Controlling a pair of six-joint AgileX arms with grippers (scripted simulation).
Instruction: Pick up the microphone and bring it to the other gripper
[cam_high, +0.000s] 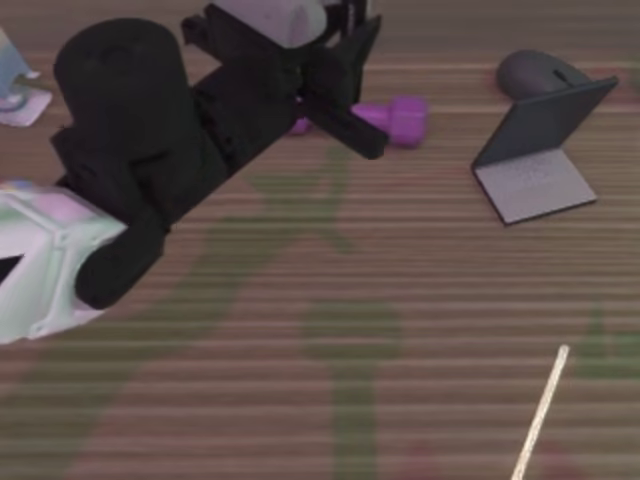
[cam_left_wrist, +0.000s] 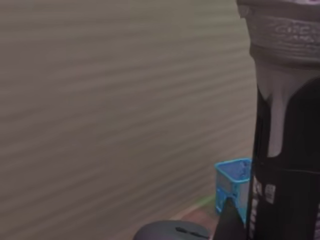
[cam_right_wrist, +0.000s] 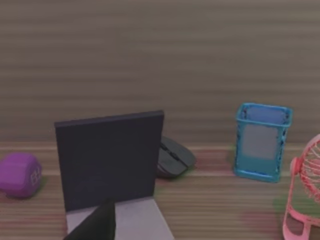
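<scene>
The microphone fills the right side of the left wrist view, a black body ending in a silvery mesh head. One black finger presses against its side. From above, my left gripper hangs over the back middle of the table, shut on the microphone, whose body cannot be told from the black fingers there. The other gripper, my right one, is out of the top view. Its wrist view shows a lone finger in front of the laptop, with nothing beside it.
A purple dumbbell lies under the left gripper. An open laptop and a grey mouse sit at the back right. A thin pale stick lies front right. A blue holder and a pink fan stand to the right of the mouse.
</scene>
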